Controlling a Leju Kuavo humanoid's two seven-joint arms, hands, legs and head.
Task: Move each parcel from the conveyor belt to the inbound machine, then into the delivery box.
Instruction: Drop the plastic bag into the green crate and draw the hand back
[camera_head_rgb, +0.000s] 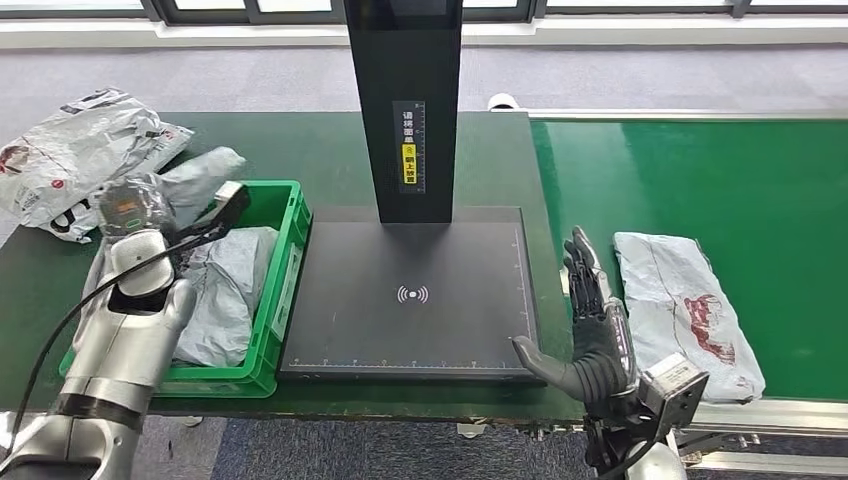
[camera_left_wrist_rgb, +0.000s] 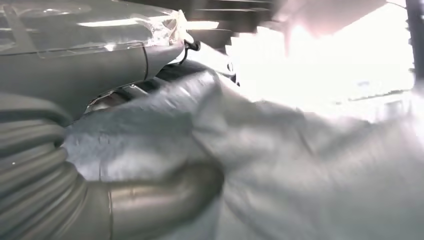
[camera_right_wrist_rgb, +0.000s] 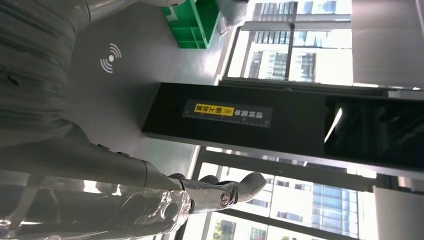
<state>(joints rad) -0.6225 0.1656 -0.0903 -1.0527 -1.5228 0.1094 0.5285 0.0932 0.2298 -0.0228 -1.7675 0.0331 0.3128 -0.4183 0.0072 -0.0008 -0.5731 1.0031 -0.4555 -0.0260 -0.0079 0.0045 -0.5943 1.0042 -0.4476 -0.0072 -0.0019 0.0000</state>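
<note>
Left hand (camera_head_rgb: 215, 215) over the box (camera_head_rgb: 285, 290), probably clamped on a grey parcel (camera_head_rgb: 200, 175). Right hand (camera_head_rgb: 590, 320) spread, empty. Could snag the bag on the rim.

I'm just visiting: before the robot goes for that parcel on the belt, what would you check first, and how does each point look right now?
1. Parcel lies flat on the conveyor belt: ok.
2. Right hand empty, fingers apart, beside the parcel: ok.
3. Scanner pad bare: ok.
4. Left hand let go of the grey parcel in the green box: cannot tell.
5. Box has room for another parcel: cannot tell.
</note>
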